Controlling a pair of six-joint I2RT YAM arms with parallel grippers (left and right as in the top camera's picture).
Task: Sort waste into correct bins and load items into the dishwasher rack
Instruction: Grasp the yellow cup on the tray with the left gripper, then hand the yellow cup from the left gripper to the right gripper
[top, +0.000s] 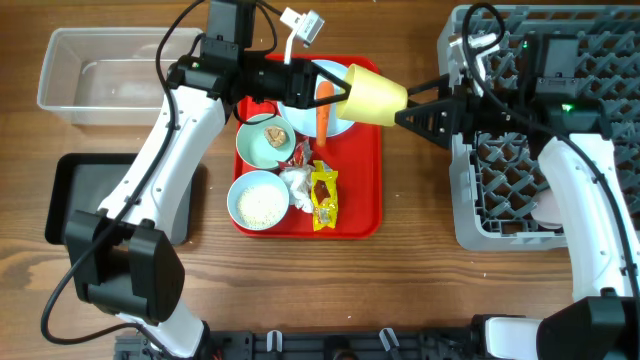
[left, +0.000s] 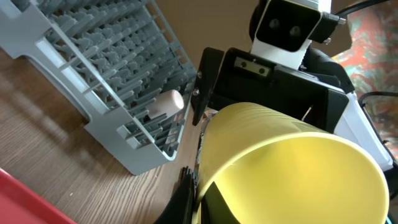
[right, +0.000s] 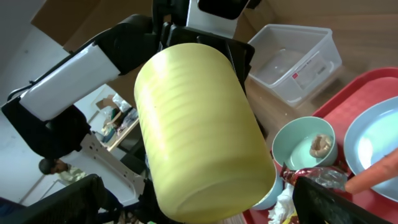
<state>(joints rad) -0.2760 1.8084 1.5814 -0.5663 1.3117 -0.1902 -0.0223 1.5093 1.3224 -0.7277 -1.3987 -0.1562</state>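
Observation:
The yellow cup (top: 377, 96) hangs on its side in the air between the red tray and the dishwasher rack (top: 480, 205). My left gripper (top: 341, 92) is shut on its rim, one finger inside and one outside (left: 199, 198). My right gripper (top: 405, 113) is open, with its fingers on either side of the cup's base (right: 199, 208). The carrot (top: 322, 108) lies on the pale blue plate (top: 300, 112). One bowl (top: 262, 145) holds the brown lump, the other (top: 258, 200) the rice grains. A pinkish-white cup (left: 165, 102) lies in the rack.
The red tray (top: 365, 205) also carries a crumpled tissue (top: 298, 185), a yellow wrapper (top: 324, 197) and a red wrapper (top: 302, 155). The clear tub (top: 90, 72) stands at the back left, and the black tray (top: 72, 200) in front of it.

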